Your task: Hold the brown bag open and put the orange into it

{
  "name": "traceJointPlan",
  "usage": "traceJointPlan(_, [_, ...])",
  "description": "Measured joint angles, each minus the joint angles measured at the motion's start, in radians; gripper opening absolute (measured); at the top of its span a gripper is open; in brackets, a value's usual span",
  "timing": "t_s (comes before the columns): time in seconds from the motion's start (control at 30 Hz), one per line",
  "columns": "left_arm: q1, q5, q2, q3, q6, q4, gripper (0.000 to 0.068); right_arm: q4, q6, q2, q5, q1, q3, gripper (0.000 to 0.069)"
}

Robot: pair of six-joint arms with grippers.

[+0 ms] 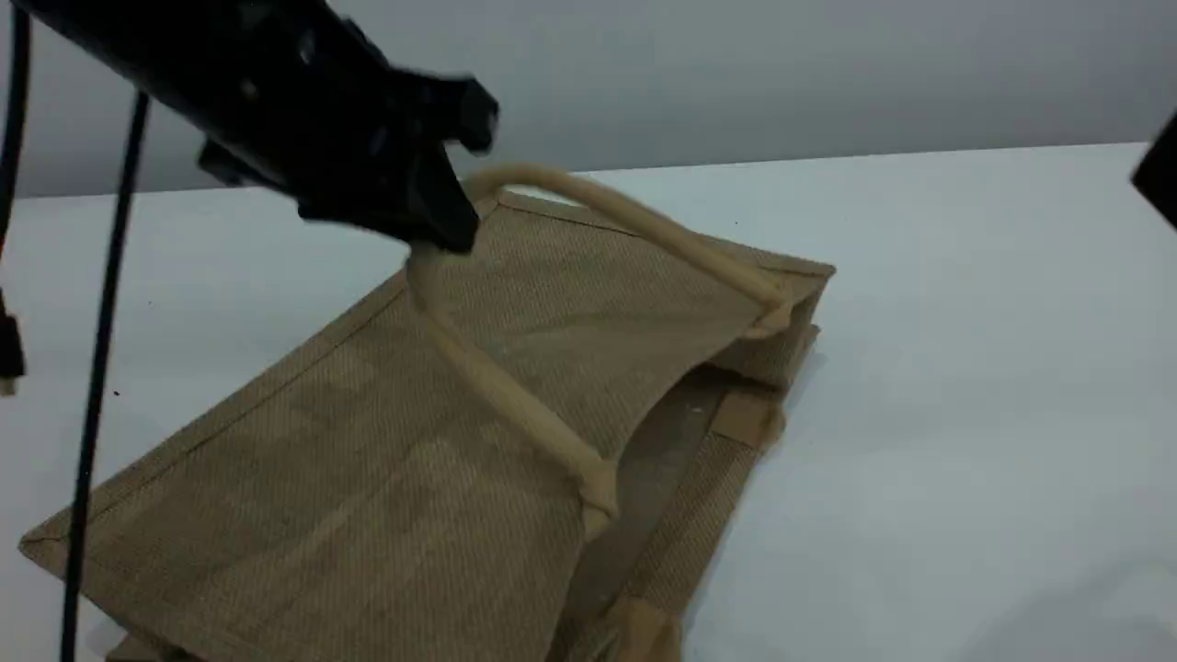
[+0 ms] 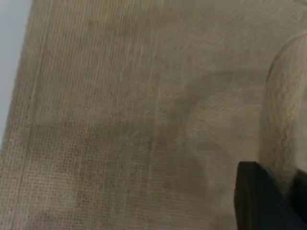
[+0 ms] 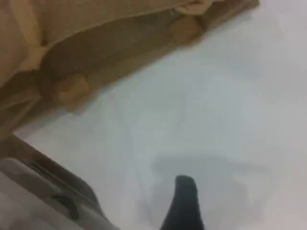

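The brown bag lies on the white table with its mouth facing right. My left gripper is shut on the bend of the bag's upper beige handle and holds it raised, so the top panel is lifted and the mouth gapes a little. Close up in the left wrist view are the bag's weave, the handle and two dark fingertips. The right wrist view looks at the bag's mouth from over bare table, with one fingertip showing and nothing on it. The orange is out of view.
Black cables hang down at the left edge of the scene view. A dark part of the right arm shows at the far right edge. A grey-brown edge fills the lower left corner of the right wrist view.
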Motion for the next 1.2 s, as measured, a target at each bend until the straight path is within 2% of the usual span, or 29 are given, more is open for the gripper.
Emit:
traceJointPlan(0.13, [0.000,-0.007,0.056,0.000,-0.001,0.000,0.0122,-0.029,0.011,-0.017,0.027,0.000,0.000,0.0509])
traceJointPlan(0.2, [0.000,-0.006,0.067,0.000,-0.001,0.001,0.0162,-0.046,0.017,-0.041,0.034,0.000,0.000,0.0509])
traceJointPlan(0.27, [0.000,-0.006,0.068,0.000,0.001,0.001,0.0217,-0.054,0.018,-0.071,0.045,0.000,0.000,0.0509])
traceJointPlan(0.47, [0.000,0.029,0.067,-0.002,0.006,0.007,0.0454,-0.085,0.018,-0.182,0.136,0.000,0.000,0.0509])
traceJointPlan(0.6, [0.000,0.112,0.065,-0.018,0.006,0.007,0.0554,-0.087,0.018,-0.271,0.191,0.000,0.000,0.0509])
traceJointPlan(0.87, [0.000,0.383,-0.022,-0.053,0.000,0.003,0.0575,-0.014,0.026,-0.477,0.282,0.000,0.000,0.0509])
traceJointPlan(1.03, [-0.010,0.445,-0.148,-0.053,0.000,-0.029,0.0575,0.033,0.026,-0.619,0.281,0.000,0.001,0.0509])
traceJointPlan(1.2, [-0.070,0.509,-0.315,-0.043,-0.009,-0.044,0.0575,0.040,0.046,-0.736,0.271,0.000,0.064,0.0509])
